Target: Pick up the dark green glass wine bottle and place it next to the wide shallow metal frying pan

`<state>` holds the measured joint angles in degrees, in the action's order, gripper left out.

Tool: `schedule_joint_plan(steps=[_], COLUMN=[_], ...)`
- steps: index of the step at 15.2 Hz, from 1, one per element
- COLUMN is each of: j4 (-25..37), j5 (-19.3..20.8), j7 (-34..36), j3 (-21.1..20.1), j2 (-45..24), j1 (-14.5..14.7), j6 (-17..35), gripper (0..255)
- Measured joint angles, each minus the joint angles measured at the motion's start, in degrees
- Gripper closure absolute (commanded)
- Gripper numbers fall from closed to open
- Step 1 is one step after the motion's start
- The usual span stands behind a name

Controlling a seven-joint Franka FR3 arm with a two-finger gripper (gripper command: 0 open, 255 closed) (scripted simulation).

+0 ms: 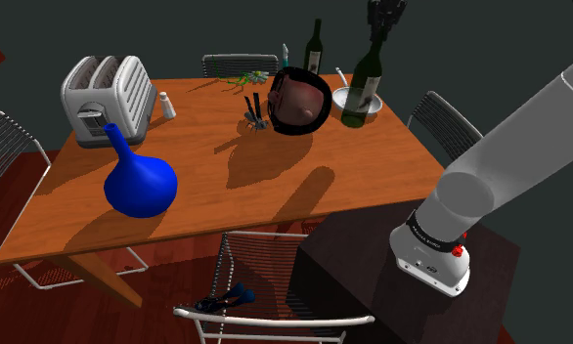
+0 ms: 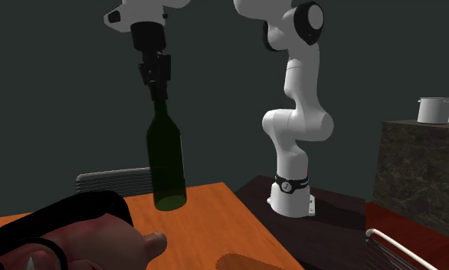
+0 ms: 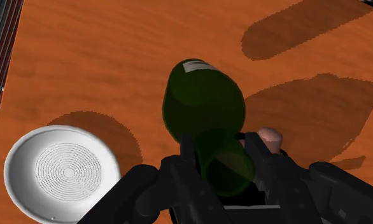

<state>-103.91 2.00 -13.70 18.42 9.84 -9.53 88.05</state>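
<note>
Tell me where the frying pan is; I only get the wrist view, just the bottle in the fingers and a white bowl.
Observer: In the shoulder view the frying pan sits on the table, just behind the held wine bottle.
Operator: What else is near it?
Observer: A second bottle stands behind the pan at the table's far edge.
Operator: And further to the shoulder view's left?
Observer: A blue vase and a toaster stand there.
</note>
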Motion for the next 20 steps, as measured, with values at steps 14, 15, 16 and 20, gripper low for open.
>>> schedule_joint_plan(steps=[14, 15, 16, 20], j4=[18.51, 20.43, 22.84, 34.41], j5=[-4.08, -4.77, -5.69, -10.07], j7=[-22.17, -23.66, -25.28, -31.7], j3=[11.65, 12.21, 12.81, 14.45], j2=[-16.79, -18.38, -20.4, -29.5], j1=[-10.21, -11.21, -12.46, -18.82], j6=[-3.04, -3.6, -4.25, -7.83], gripper=[255, 255, 255, 255])
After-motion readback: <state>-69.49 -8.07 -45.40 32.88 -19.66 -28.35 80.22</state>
